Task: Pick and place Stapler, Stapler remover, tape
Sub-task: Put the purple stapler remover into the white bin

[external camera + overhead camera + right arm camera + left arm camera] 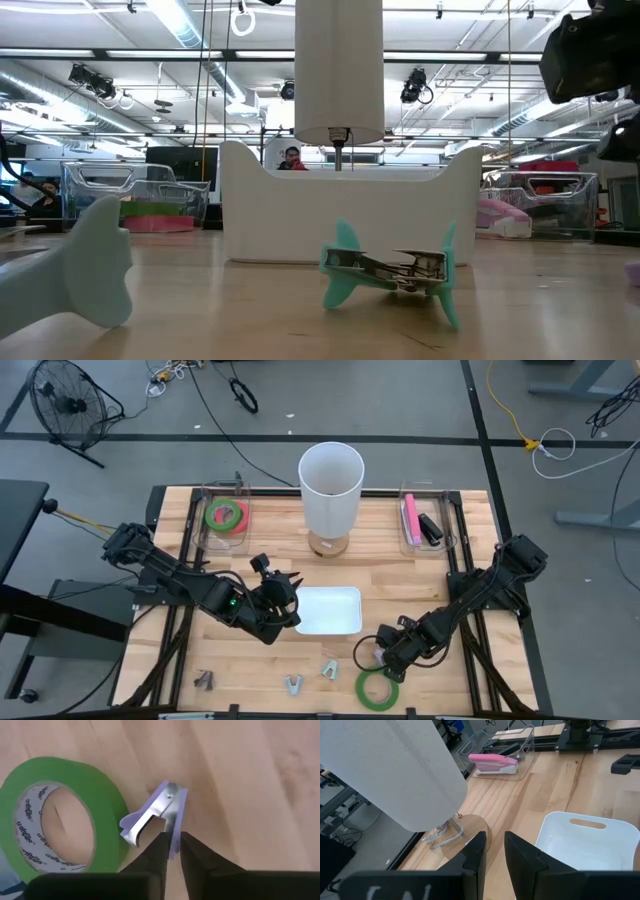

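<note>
On the wooden table (420, 575), the right gripper (172, 851) is poised just above a lilac metal-jawed staple remover (159, 812) beside green tape (55, 820), apparently for lifting; the left gripper (494, 855) waits, fingers slightly apart.

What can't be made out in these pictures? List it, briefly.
High view: staple remover mostly hidden under the right hand.
Low view: inside of the white tray, hidden by its wall.
Right wrist view: green tape, cut off by the edge.
</note>
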